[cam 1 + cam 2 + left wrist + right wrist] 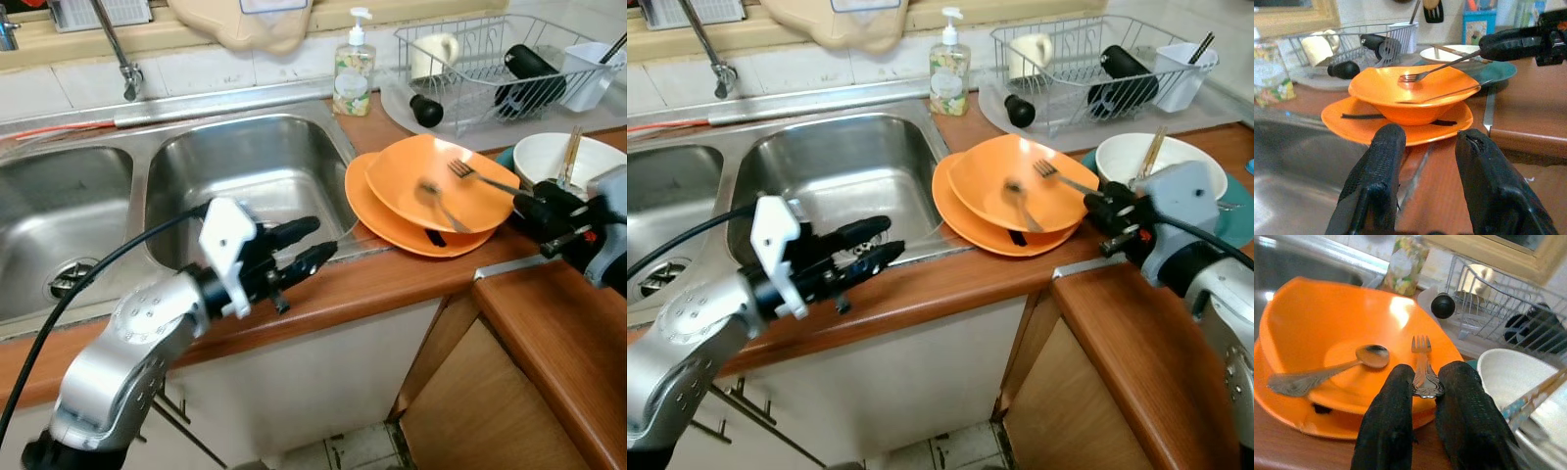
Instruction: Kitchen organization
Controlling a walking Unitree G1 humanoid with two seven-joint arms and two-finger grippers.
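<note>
An orange bowl (441, 181) sits on an orange plate (377, 217) on the wooden counter, right of the sink. A spoon (1327, 372) lies inside the bowl. My right gripper (1422, 387) is shut on the handle of a silver fork (480, 178), holding it over the bowl's right rim with the tines pointing left. My left gripper (313, 245) hovers open over the counter's front edge beside the sink, its fingers (1376, 171) pointing toward the plate with nothing between them.
A double steel sink (245, 186) lies to the left. Behind are a soap bottle (354, 69) and a wire dish rack (490, 64) with a mug and black items. A white bowl (563, 162) with chopsticks rests on a teal plate (1493, 71).
</note>
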